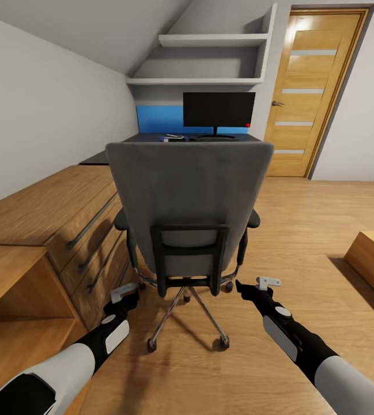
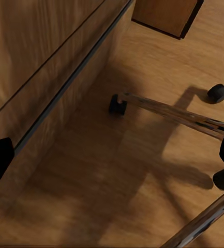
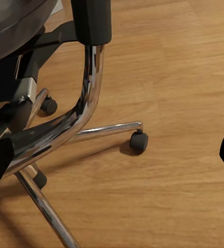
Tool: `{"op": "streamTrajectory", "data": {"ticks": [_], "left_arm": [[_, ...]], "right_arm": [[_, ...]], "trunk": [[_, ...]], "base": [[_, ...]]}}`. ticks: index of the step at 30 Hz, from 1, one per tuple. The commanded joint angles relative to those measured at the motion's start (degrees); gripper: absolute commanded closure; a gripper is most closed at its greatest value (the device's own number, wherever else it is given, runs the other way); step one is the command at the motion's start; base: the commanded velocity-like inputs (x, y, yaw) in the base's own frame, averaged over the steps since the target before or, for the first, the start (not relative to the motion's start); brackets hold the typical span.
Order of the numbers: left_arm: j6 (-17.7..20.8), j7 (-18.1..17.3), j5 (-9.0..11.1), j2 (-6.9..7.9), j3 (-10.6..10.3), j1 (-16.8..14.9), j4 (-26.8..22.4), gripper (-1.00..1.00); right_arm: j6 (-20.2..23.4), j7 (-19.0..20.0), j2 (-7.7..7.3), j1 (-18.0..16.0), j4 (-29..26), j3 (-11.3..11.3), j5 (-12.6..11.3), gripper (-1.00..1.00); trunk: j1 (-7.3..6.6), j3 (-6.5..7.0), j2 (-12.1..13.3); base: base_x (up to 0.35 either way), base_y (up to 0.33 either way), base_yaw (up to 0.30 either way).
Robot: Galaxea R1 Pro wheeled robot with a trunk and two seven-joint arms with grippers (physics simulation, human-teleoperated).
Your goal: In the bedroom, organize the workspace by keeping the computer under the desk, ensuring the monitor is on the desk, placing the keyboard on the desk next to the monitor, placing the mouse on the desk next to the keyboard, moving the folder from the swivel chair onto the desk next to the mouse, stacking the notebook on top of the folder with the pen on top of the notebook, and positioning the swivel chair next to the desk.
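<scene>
Head view shows the grey swivel chair with a tall back (image 1: 189, 196) straight ahead, between the left gripper (image 1: 130, 293) and right gripper (image 1: 243, 286). Both grippers are spread apart, holding nothing. Behind the chair stands the glossy black desk (image 1: 146, 138).

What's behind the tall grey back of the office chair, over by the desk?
Above the grey upholstered swivel chair back, the wide black monitor stands on the glossy black desk, before its blue panel. Small flat items lie beside its base. The chair covers the desk's lower part.
</scene>
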Motion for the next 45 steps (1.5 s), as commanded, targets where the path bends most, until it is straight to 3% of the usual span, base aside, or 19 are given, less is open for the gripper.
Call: {"op": "streamTrajectory", "data": {"ticks": [1, 20, 40, 45], "left_arm": [[-0.23, 0.34, 0.38, 0.01, -0.49, -0.04, 0.06, -1.00], [-0.27, 0.28, 0.40, -0.01, -0.50, -0.04, 0.30, -1.00], [-0.27, 0.23, 0.21, -0.11, -0.58, -0.04, 0.36, -1.00], [-0.31, 0.27, 0.21, -0.17, -0.59, -0.04, 0.36, -1.00]], "right_arm": [[-0.23, -0.49, -0.09, -0.07, -0.07, 0.46, -0.59, -1.00], [-0.23, -0.53, -0.09, -0.07, -0.06, 0.46, -0.57, -1.00], [-0.23, -0.53, -0.14, -0.07, 0.02, 0.49, -0.57, -1.00], [-0.23, -0.48, -0.73, -0.07, 0.02, 0.48, -0.57, -1.00]], "trunk": [[-0.01, -0.05, -0.02], [-0.01, 0.51, -0.02], [-0.01, 0.81, -0.02], [-0.01, 1.00, -0.02]], "base": [[0.000, 0.000, -0.017], [0.003, 0.000, -0.106], [0.156, -0.071, -0.037], [0.253, -0.033, -0.096]]}}
